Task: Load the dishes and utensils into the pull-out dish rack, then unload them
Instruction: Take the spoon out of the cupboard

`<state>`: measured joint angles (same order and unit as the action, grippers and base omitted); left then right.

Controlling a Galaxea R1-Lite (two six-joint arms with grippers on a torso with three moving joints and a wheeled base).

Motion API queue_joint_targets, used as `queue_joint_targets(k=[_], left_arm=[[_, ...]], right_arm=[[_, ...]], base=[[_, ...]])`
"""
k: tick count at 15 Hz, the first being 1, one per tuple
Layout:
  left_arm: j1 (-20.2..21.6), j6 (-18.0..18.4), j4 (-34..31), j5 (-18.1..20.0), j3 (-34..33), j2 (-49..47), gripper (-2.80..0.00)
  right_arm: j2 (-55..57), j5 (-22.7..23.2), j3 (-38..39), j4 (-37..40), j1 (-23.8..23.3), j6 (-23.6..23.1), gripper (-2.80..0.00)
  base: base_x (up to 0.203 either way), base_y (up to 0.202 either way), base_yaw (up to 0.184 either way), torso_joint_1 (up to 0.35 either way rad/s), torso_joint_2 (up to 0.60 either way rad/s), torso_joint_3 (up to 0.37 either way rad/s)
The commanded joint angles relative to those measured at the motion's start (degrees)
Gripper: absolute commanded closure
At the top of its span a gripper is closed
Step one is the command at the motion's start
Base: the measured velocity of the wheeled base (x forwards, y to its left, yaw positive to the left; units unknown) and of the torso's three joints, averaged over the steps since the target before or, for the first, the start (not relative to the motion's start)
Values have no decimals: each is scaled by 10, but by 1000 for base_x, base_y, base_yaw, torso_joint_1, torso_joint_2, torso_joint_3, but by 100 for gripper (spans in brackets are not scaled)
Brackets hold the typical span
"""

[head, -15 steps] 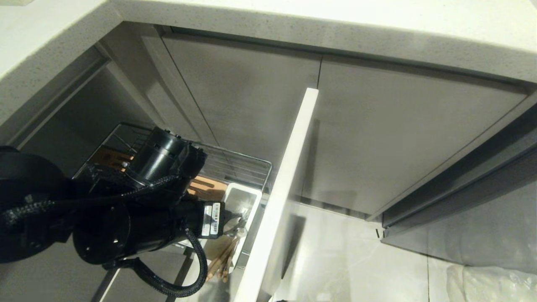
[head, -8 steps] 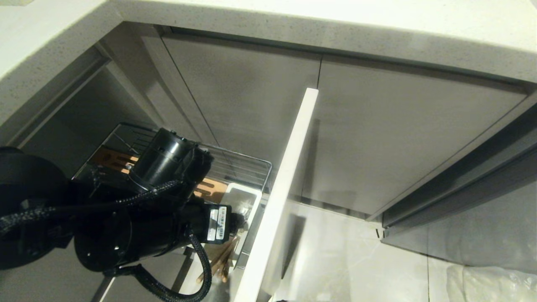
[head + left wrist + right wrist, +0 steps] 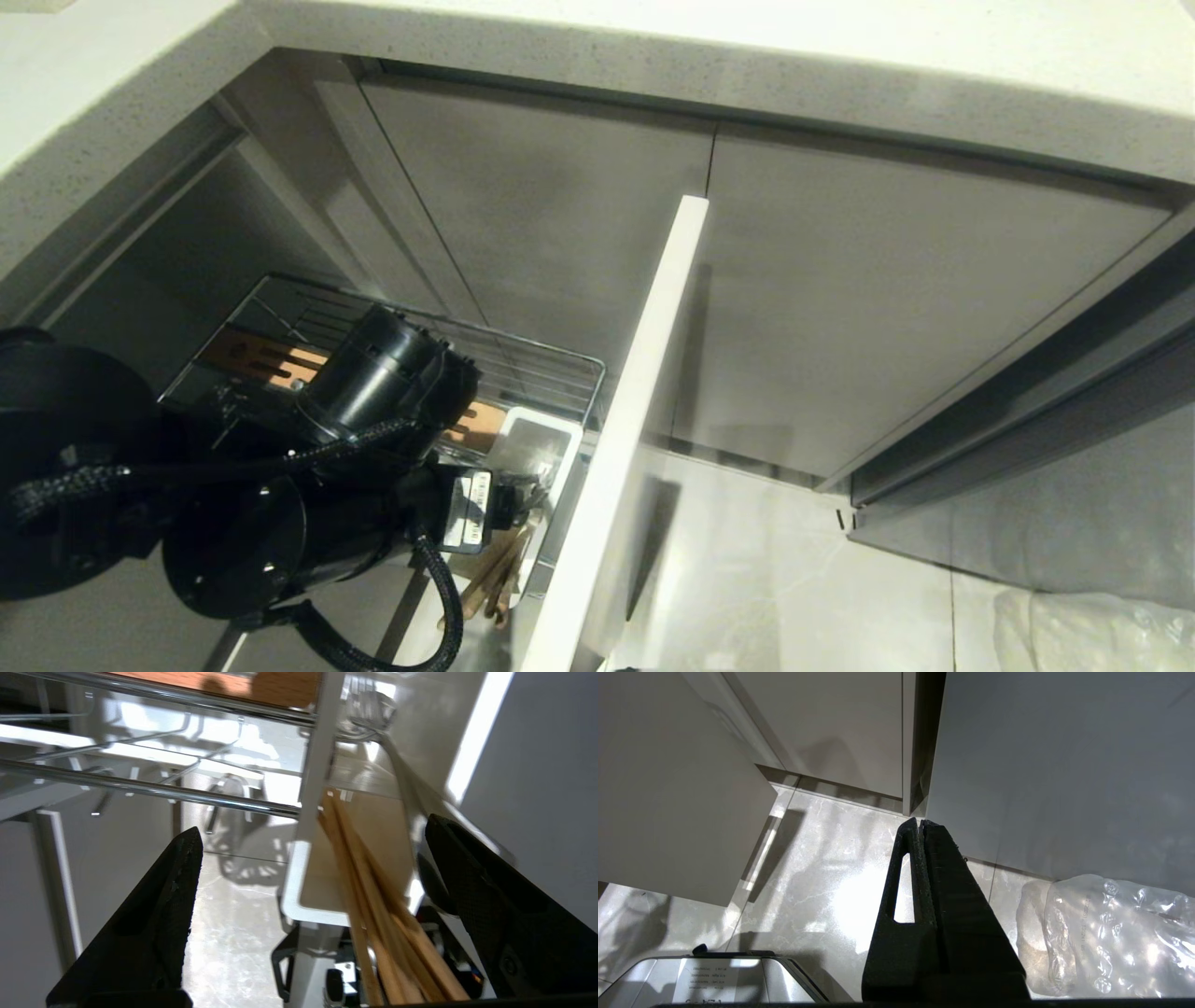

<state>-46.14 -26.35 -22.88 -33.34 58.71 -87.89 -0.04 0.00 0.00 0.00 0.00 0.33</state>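
Hovering low in the left wrist frame, the left gripper gapes wide, holding nothing. The chopsticks lean in the white caddy of the dish rack, lower centre. Withdrawing carelessly could snag their ends and tip them out. The right gripper hangs closed.

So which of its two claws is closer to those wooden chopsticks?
The left gripper: open, the chopsticks in the white caddy lie between its fingers. The right gripper hangs shut over the floor, away from the rack.
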Motion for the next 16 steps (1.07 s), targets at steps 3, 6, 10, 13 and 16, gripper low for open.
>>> queue_joint_targets(k=[3,6,10,13,16], left_arm=[[1,-1,-16,-10,0,-3,-280],[3,-2,-29,-28,1,-4,-280],[1,-4,-25,-28,7,-3,-280],[4,-3,-25,-63,2,-5,-280],[4,-2,-25,-106,0,-6,-280]], right_arm=[[0,0,0,0,0,0,0],[0,0,0,0,0,0,0],[0,0,0,0,0,0,0],[0,0,0,0,0,0,0],[0,0,0,0,0,0,0]], base=[[0,0,0,0,0,0],[0,0,0,0,0,0],[0,0,0,0,0,0],[0,0,0,0,0,0],[0,0,0,0,0,0]])
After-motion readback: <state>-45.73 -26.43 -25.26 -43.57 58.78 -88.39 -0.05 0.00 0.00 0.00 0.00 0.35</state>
